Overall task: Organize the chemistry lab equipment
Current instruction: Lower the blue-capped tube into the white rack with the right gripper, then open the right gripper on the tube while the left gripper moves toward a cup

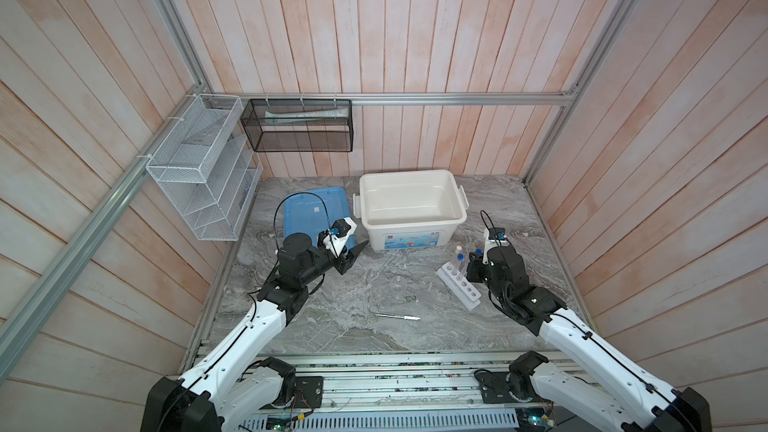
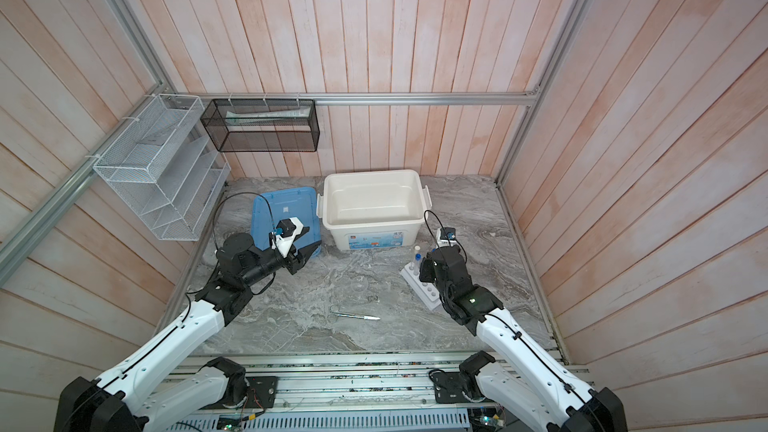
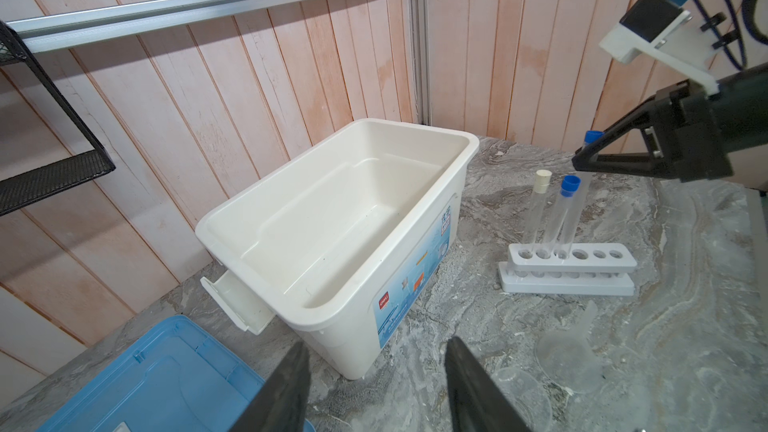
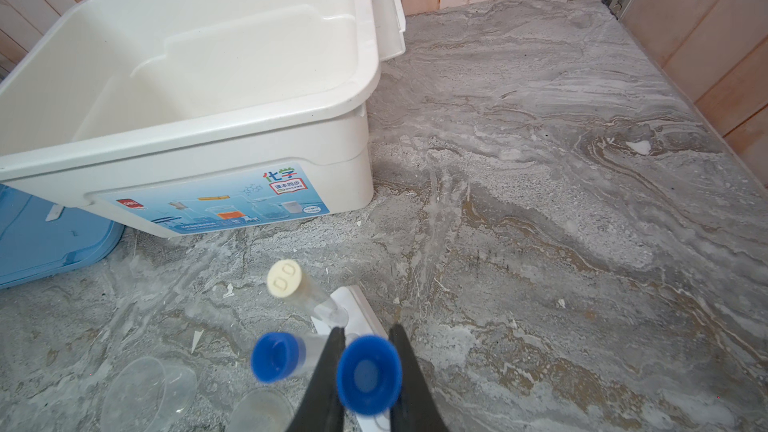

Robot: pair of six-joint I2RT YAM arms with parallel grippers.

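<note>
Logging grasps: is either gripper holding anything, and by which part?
The right gripper grips a blue-capped tube just below its cap; the left gripper holds nothing.

rack [image 4: 357,309]: largely behind right tool [image 4: 366,328] | blue lid [image 3: 145,376]: cut by edge | dish [image 2: 359,284]: faint

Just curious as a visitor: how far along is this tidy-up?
Done: a white-capped tube and a blue-capped tube stand in the rack. In hand: right gripper shut on a third tube there. Remaining: scissors, pen-like tool and clear dish lie on the table; white bin empty.
</note>
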